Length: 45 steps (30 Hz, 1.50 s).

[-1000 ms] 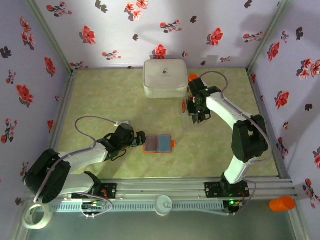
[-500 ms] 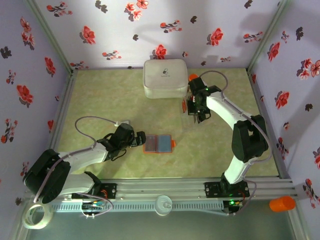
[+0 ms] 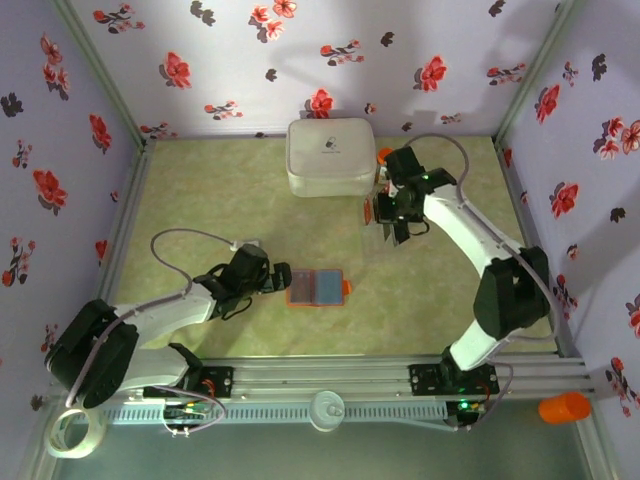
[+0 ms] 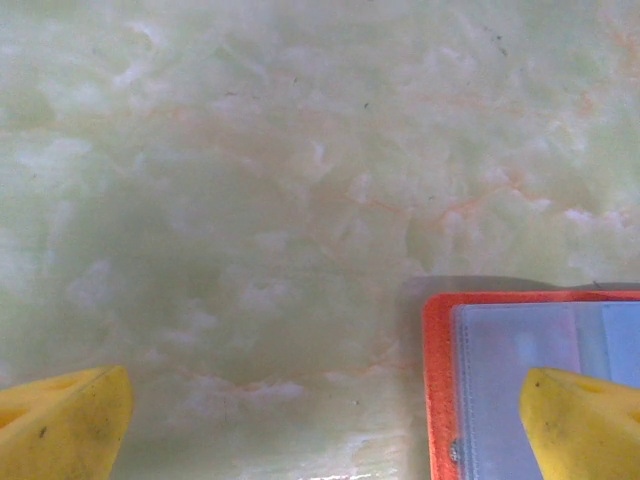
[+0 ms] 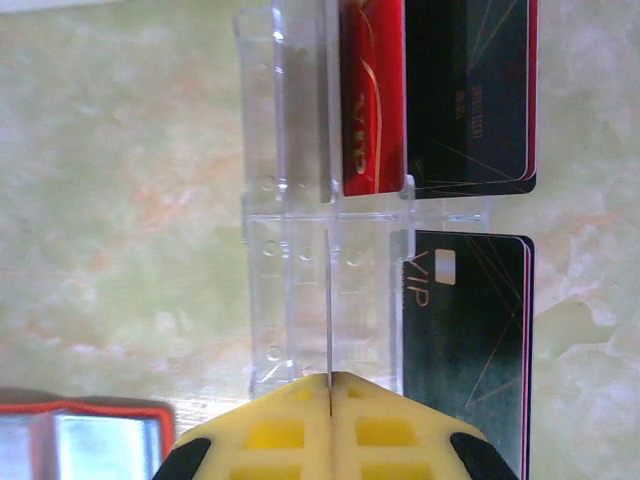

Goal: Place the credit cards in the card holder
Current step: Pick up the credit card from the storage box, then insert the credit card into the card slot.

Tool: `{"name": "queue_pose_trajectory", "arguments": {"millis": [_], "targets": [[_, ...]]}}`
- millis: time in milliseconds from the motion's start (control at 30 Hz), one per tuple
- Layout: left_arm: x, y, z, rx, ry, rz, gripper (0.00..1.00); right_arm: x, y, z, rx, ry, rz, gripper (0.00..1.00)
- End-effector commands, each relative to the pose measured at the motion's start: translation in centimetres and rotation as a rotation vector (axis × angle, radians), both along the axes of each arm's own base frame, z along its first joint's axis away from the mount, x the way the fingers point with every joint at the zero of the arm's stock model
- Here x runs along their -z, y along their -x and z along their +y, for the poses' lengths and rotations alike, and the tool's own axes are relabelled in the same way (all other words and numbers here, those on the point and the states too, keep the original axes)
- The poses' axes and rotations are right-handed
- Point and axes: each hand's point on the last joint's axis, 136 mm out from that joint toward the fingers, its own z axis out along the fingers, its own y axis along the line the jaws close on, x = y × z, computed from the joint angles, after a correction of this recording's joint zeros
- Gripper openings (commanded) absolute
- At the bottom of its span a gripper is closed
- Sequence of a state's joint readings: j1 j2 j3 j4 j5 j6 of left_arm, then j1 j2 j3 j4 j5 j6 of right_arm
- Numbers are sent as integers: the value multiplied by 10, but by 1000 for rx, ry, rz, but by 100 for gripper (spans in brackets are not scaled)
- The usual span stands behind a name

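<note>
Orange outside and blue-grey within, the card holder is laid open and flat on the green marbled desk, near the front and roughly midway between the two arms. The left jaws are lowered at its left edge and spread wide, with nothing held. In the left wrist view one yellow fingertip is seen over bare desk and the other over the holder's clear inner pocket. The right jaws are placed well apart from the holder, towards the back right, just beside the large white case. They are clenched on a thin card, seen edge-on as a fine line running out from between the yellow pads (its colour cannot be told from that angle). Beneath it a clear plastic card stand is seen on the desk. A red card and a black card are held side by side in its far row. A second black card is seen in line with the nearer row, though whether it sits in a slot cannot be told.
</note>
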<state>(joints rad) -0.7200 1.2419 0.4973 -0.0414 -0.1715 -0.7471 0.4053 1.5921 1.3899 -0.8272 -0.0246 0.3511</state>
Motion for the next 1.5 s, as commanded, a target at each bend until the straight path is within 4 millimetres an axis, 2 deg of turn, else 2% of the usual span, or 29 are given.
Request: {"name": "queue_pose_trajectory", "arguments": {"millis": [0,167,367,467,733,867,1167,1267,1467], "targets": [[-11,0,-2,41,-33,-15,100,-19,9,16,-10,-98,-54,0],[-19,-1,1,50,-71,-16,100,-25,28,46,-39,-230,-112,0],[-28,-3,3,36,-85,-10,100,-9,55,88,-65,-398,-139,0],[-29,-1,0,59,-102,5,100,-6,59,101,-62,-467,-177,0],[-26,4,-1,132,-170,20,100,15,61,110,23,-583,-207,0],[-22,3,-6,169,-201,22,100,27,63,124,38,-664,-195,0],[-9,10,-11,202,-242,54,100,55,80,148,-3,-627,-133,0],[-8,12,-10,199,-246,61,100,58,83,148,2,-617,-129,0],[-6,17,-11,181,-239,73,100,57,88,135,57,-616,-154,0]]}}
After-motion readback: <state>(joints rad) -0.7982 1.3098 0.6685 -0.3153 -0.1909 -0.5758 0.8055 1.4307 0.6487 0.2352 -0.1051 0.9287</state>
